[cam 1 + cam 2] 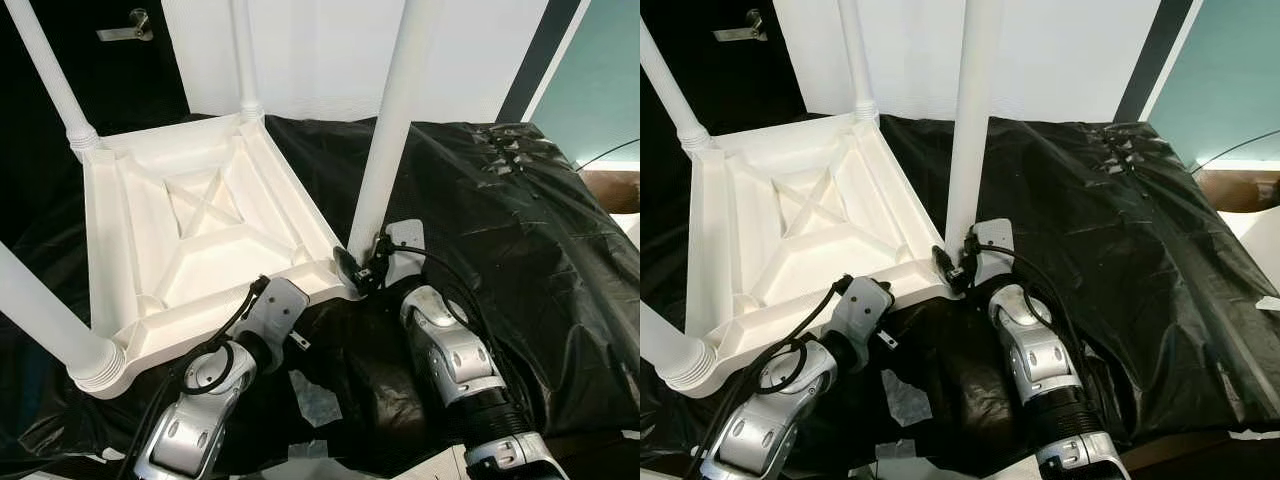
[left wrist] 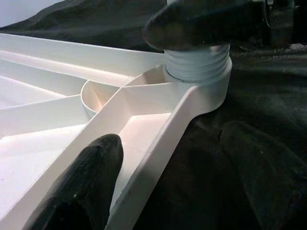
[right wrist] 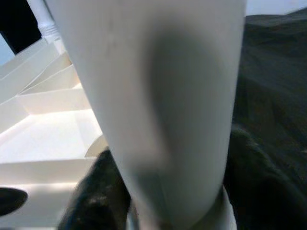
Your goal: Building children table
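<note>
The white children's table (image 1: 200, 240) lies upside down on a black plastic sheet (image 1: 520, 220), its legs pointing up. At the near right corner stands a leg (image 1: 390, 130) whose ribbed base (image 2: 196, 62) sits in the socket. My right gripper (image 1: 362, 268) is shut around that leg just above the base, and the leg (image 3: 163, 96) appears close up between its fingers. My left gripper (image 1: 283, 292) is open and straddles the table's near rim (image 2: 158, 143). One finger (image 2: 91, 177) is inside the underside, the other outside over the sheet.
Three more legs stand at the far left (image 1: 55, 80), far middle (image 1: 245, 60) and near left (image 1: 50, 320) corners. White wall behind, a dark door with a handle (image 1: 130, 25) at the back left. Scraps of tape (image 1: 315, 395) lie on the sheet between my arms.
</note>
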{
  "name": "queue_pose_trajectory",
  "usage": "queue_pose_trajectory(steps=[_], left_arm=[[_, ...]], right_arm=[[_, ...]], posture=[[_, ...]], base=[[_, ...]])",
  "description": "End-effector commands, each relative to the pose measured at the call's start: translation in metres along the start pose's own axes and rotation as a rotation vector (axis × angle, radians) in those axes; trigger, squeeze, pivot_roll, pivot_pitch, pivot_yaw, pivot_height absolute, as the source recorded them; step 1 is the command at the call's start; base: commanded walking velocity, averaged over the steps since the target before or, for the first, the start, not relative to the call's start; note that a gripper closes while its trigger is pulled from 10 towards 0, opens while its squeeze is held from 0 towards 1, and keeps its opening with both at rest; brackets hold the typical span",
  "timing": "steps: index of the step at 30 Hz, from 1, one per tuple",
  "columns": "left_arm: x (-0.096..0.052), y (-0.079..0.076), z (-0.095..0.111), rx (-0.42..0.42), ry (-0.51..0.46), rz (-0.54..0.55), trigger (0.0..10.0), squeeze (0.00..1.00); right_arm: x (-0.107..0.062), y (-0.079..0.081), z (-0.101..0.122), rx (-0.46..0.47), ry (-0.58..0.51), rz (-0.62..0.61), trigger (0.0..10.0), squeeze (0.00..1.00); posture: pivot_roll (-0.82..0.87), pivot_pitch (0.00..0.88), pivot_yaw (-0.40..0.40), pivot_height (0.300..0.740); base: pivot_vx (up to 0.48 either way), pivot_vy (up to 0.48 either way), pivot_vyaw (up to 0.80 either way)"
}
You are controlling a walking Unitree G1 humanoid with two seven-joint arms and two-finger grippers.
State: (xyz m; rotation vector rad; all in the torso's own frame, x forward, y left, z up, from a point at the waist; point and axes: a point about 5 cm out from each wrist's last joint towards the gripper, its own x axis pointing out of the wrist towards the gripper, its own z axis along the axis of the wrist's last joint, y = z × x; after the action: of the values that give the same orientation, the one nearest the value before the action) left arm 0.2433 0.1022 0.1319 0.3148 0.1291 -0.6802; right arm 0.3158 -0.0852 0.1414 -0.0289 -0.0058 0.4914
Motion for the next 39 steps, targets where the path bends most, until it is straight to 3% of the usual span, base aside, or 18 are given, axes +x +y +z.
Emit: queue_pose_trajectory(steps=[1, 4, 5, 10, 16, 24, 25, 32, 33, 34, 35, 36, 37, 38, 39], left_arm=[[0.000, -0.002, 0.002, 0.005, 0.000, -0.013, 10.0, 0.00], [0.001, -0.001, 0.003, 0.004, -0.003, -0.007, 10.0, 0.00], [0.001, 0.001, 0.004, 0.001, -0.007, 0.003, 10.0, 0.00], [0.006, 0.010, 0.007, -0.030, 0.017, 0.052, 10.0, 0.00], [0.012, 0.015, 0.003, -0.026, 0.082, 0.069, 10.0, 0.00], [0.029, 0.020, -0.009, 0.020, 0.246, 0.051, 10.0, 0.00], [0.031, 0.020, -0.007, 0.018, 0.248, 0.042, 0.0, 0.00], [0.036, 0.018, 0.005, 0.036, 0.210, -0.025, 0.0, 0.00], [0.036, 0.016, 0.007, 0.041, 0.199, -0.050, 0.0, 0.00], [0.036, 0.015, 0.008, 0.045, 0.192, -0.066, 0.0, 0.00], [0.036, 0.011, 0.011, 0.049, 0.180, -0.109, 0.0, 0.00], [0.036, 0.008, 0.012, 0.051, 0.171, -0.140, 0.0, 0.00], [0.036, -0.001, 0.017, 0.065, 0.148, -0.232, 0.0, 0.00], [0.036, -0.001, 0.017, 0.065, 0.148, -0.232, 0.0, 0.00], [0.036, -0.005, 0.018, 0.080, 0.140, -0.264, 2.9, 0.00]], right_arm=[[-0.002, -0.008, 0.002, 0.012, -0.002, -0.002, 10.0, 1.00], [-0.002, -0.013, 0.003, 0.004, -0.010, 0.001, 10.0, 1.00], [-0.002, -0.019, 0.005, -0.004, -0.015, 0.021, 10.0, 0.00], [-0.004, -0.033, 0.007, -0.031, -0.022, 0.096, 10.0, 0.00], [-0.006, -0.031, 0.009, -0.024, -0.024, 0.139, 10.0, 0.00], [-0.003, -0.027, 0.010, -0.013, -0.038, 0.158, 10.0, 0.00], [-0.003, -0.027, 0.010, -0.005, -0.041, 0.156, 10.0, 0.00], [-0.005, -0.023, 0.004, 0.032, -0.043, 0.150, 10.0, 0.00], [-0.006, -0.023, 0.003, 0.043, -0.043, 0.149, 10.0, 1.00], [-0.007, -0.023, 0.003, 0.051, -0.043, 0.148, 10.0, 1.00], [-0.007, -0.023, 0.002, 0.050, -0.042, 0.147, 10.0, 0.73], [-0.008, -0.024, 0.002, 0.049, -0.041, 0.147, 10.0, 0.73], [-0.009, -0.025, 0.001, 0.044, -0.039, 0.149, 10.0, 0.00], [-0.009, -0.025, 0.001, 0.044, -0.039, 0.149, 10.0, 0.00], [-0.009, -0.026, 0.001, 0.040, -0.039, 0.150, 10.0, 0.00]], posture=[[0.12, 0.055, -0.065, 0.740], [0.12, 0.054, -0.066, 0.740], [0.12, 0.053, -0.067, 0.740], [0.12, 0.048, -0.069, 0.740], [0.12, 0.043, -0.068, 0.740], [0.11, 0.043, -0.052, 0.740], [0.11, 0.042, -0.048, 0.740], [0.11, 0.042, -0.038, 0.740], [0.11, 0.043, -0.036, 0.740], [0.11, 0.043, -0.036, 0.740], [0.11, 0.045, -0.032, 0.740], [0.11, 0.045, -0.031, 0.740], [0.10, 0.047, -0.030, 0.740], [0.10, 0.047, -0.030, 0.740], [0.10, 0.047, -0.030, 0.740]], base=[[0.000, 0.000, 0.00], [0.000, 0.000, 0.00], [0.000, 0.000, 0.00], [0.000, 0.000, 0.00], [0.000, 0.000, 0.00], [0.000, 0.000, 0.00], [0.000, 0.000, 0.00], [0.000, 0.000, 0.00], [0.000, 0.000, 0.00], [0.000, 0.000, 0.00], [0.000, 0.000, 0.00], [0.000, 0.000, 0.00], [0.000, 0.000, 0.00], [0.000, 0.000, 0.00], [0.000, 0.000, 0.00]])
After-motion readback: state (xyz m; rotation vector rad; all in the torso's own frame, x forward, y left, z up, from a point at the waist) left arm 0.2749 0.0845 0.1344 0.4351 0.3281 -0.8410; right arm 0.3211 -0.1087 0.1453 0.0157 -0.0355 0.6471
